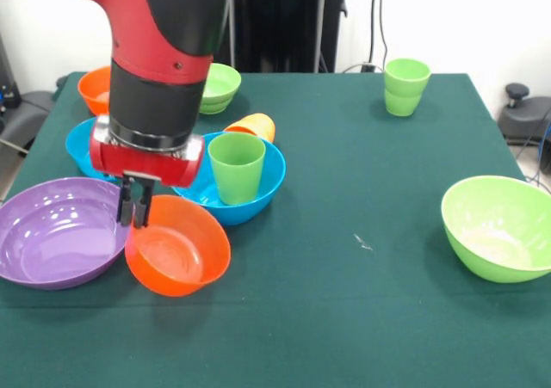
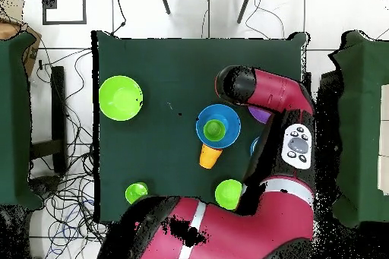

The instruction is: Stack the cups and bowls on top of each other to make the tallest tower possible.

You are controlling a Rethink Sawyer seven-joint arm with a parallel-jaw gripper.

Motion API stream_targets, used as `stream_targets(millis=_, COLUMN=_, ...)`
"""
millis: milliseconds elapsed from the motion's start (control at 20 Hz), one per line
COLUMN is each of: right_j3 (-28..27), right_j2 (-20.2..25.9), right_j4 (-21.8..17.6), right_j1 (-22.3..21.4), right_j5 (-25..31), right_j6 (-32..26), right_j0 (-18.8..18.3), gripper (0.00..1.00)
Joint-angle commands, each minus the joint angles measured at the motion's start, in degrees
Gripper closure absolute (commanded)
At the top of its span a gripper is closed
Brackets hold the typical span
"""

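In the front view the gripper [image 1: 136,212] hangs straight down over the far left rim of the orange bowl [image 1: 178,249], its two dark fingers pressed close together with the rim seemingly caught between them, so I judge it is pinching that rim (the contact itself is too small to be sure of). The orange bowl hangs tilted from the gripper just above the near left of the table [image 1: 344,319], beside the purple bowl [image 1: 56,231] on its left and just in front of the blue bowl [image 1: 250,190]. That blue bowl holds a green cup [image 1: 236,166] standing upright, which looks like the tower's start; an orange cup [image 1: 254,127] lies on its side at the blue bowl's far rim. The relation that matters is this: the green cup's mouth lies up and to the right of the gripper, slightly farther from the camera, so the bowl would have to lift clear, then travel right and away. A rim grip leaves the bowl hanging off centre, so it tilts. Room is tight on the left, with the purple bowl and a second blue bowl [image 1: 79,143] close by; to the right the cloth is open as far as the large lime bowl [image 1: 499,226] and the stacked green cups [image 1: 405,85] at the far right. The overhead view hides the gripper under the arm.
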Motion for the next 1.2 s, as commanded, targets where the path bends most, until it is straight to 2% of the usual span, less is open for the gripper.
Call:
stream_targets(millis=50, right_j3=8.5, right_j2=9.0, right_j4=-2.5, right_j1=-6.0, right_j5=8.0, right_j6=-7.1, right_j0=-3.3, gripper=1.00)
stream_targets(millis=350, right_j3=13.7, right_j2=11.7, right_j4=-3.2, right_j1=-11.7, right_j5=10.5, right_j6=-10.8, right_j0=-6.9, gripper=1.00)
stream_targets(millis=600, right_j3=16.2, right_j2=14.1, right_j4=-3.9, right_j1=-14.8, right_j5=12.5, right_j6=-12.8, right_j0=-9.5, gripper=1.00)
stream_targets(millis=850, right_j3=18.9, right_j2=17.0, right_j4=-3.1, right_j1=-15.7, right_j5=13.5, right_j6=-11.6, right_j0=-12.0, gripper=1.00)
stream_targets(millis=1200, right_j3=21.4, right_j2=19.7, right_j4=-4.1, right_j1=-17.2, right_j5=13.1, right_j6=-11.0, right_j0=-14.4, gripper=1.00)
